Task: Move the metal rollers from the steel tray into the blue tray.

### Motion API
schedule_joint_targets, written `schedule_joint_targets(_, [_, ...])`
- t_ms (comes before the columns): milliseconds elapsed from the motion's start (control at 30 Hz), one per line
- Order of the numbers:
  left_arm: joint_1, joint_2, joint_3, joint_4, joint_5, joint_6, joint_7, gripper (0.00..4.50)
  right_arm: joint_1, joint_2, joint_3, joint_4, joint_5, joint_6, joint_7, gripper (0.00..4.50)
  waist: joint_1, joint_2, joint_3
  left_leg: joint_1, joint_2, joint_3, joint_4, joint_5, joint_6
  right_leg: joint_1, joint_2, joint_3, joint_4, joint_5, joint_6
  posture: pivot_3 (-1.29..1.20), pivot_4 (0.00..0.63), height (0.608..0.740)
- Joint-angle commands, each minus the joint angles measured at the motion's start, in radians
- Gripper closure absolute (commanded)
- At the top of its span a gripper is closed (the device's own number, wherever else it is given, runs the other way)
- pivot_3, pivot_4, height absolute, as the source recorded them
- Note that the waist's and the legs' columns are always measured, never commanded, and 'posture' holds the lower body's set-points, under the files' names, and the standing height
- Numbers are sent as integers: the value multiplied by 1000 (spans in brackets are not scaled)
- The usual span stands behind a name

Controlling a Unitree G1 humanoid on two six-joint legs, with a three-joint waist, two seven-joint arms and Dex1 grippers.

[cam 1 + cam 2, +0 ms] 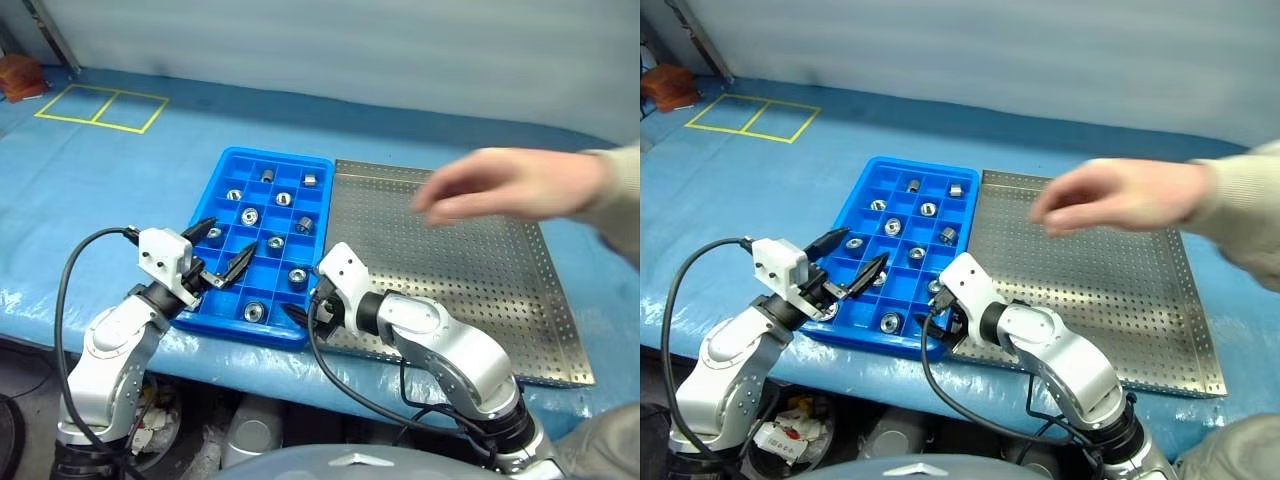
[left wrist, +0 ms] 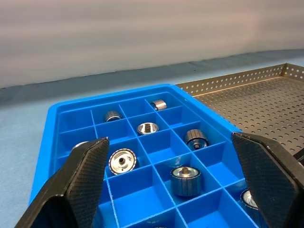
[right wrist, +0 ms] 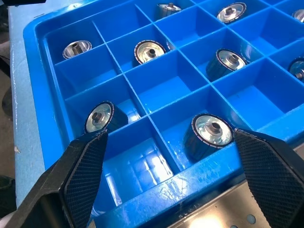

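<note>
So both grippers sit at the blue tray [image 1: 262,240]'s near edge with jaws wide apart and empty: left gripper [image 1: 218,252] over its near-left corner, right gripper [image 1: 308,312] at its near-right corner. Metal rollers [image 1: 250,215] fill its compartments; a person's hand [image 1: 500,186] hovers over the steel tray [image 1: 470,300] beside it

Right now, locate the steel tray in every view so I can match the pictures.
Left eye: steel tray, right of centre, beside the blue tray.
Right eye: same place.
Left wrist: upper right corner.
Right wrist: a sliver at the bottom edge.
Shared landmark: the blue tray.
</note>
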Motion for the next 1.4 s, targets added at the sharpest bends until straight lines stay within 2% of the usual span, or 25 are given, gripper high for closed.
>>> schedule_joint_targets(33, [1,3,3,-15,-5,-8,-1,0,3,9,5,-38,8,-22,-8,16,-7,0,0,0,0,0,0,0,0,0,0,0,0,0,0,333,150,740])
schedule_joint_targets(500, [39,1,22,-32,-10,-18,7,0,38,22,22,-52,18,-24,-21,16,-28,0,0,0,1,-3,1,0,0,2,0,0,0,0,0,342,150,740])
schedule_joint_targets(1133, [12,1,11,1,-7,-19,-8,0,43,-14,-30,-66,13,-34,-28,16,-33,0,0,0,1,-3,1,0,0,2,-1,0,0,0,0,308,150,740])
schedule_joint_targets(1400, [-1,0,13,13,-8,-19,-16,0,47,-3,-8,-71,15,-32,-33,16,-43,0,0,0,1,-3,1,0,0,2,-1,0,1,0,0,302,150,740])
